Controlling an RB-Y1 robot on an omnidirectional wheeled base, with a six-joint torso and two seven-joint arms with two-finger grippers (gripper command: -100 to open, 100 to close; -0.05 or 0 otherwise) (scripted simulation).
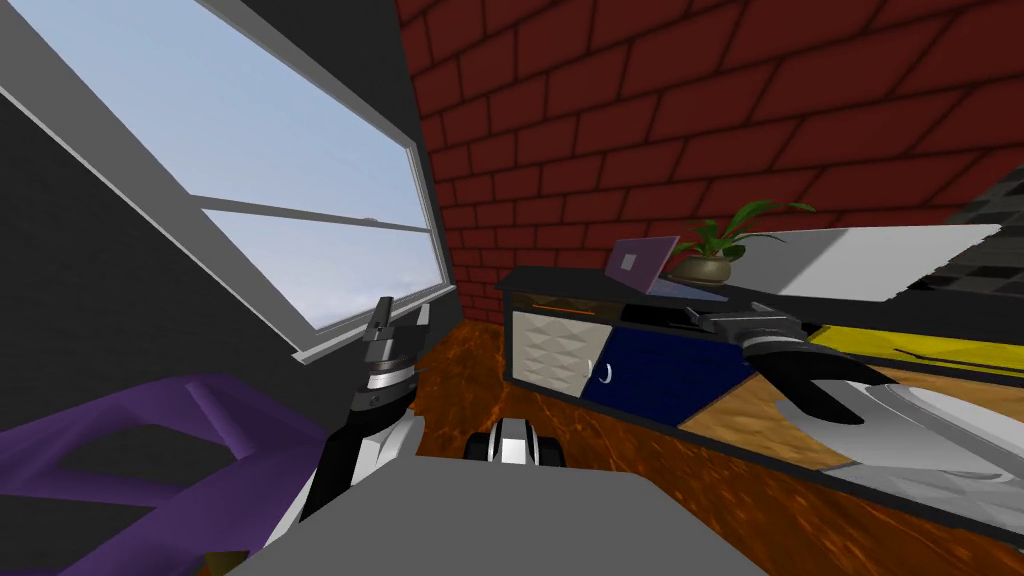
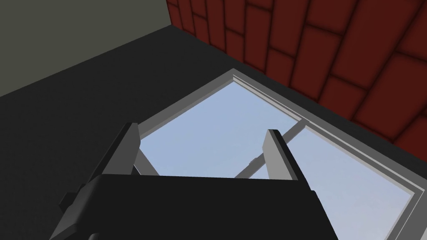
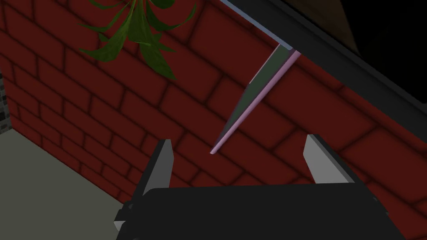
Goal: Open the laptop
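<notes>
Right claw (image 3: 239, 142) agape; laptop (image 3: 255, 93) lid edge near.

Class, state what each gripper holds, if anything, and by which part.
Nothing is held. The left gripper and right gripper are open; the laptop lies ahead of the right one, untouched.

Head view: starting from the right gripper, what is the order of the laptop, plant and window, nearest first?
1. Laptop, on the cabinet just ahead of the right gripper.
2. Plant, just behind the laptop.
3. Window, far off to the left.
</notes>
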